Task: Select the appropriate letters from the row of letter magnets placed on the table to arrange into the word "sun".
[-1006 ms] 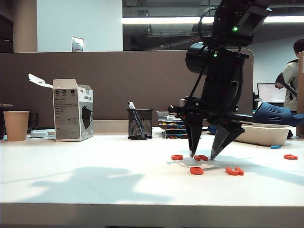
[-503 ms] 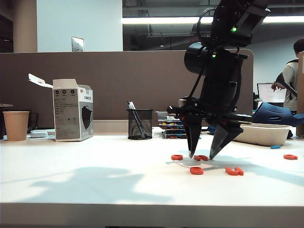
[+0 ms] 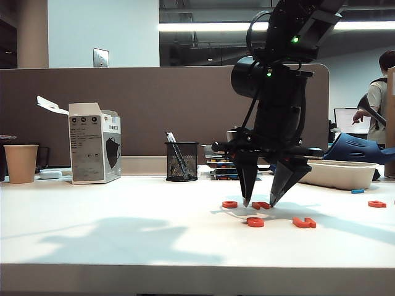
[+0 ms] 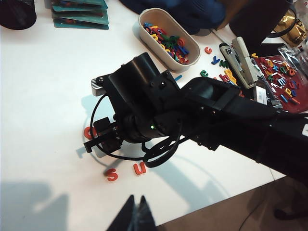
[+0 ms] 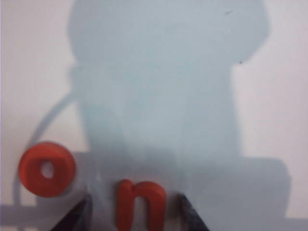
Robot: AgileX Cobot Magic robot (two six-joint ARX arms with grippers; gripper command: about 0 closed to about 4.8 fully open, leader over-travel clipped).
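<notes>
Right gripper [image 3: 257,202] spread over the flat orange-red letter "n" [image 5: 140,204] on the white tabletop [image 3: 123,228].

The "n" lies flat between the two black fingers [image 5: 77,216], which stand apart and grasp nothing. A round orange-red "o" [image 5: 46,168] lies just beside the "n". The orange-red "s" [image 4: 112,174] and "u" [image 4: 139,168] lie side by side near it. The left gripper [image 4: 136,217] hangs away from the "n", fingers pressed together, empty.
</notes>
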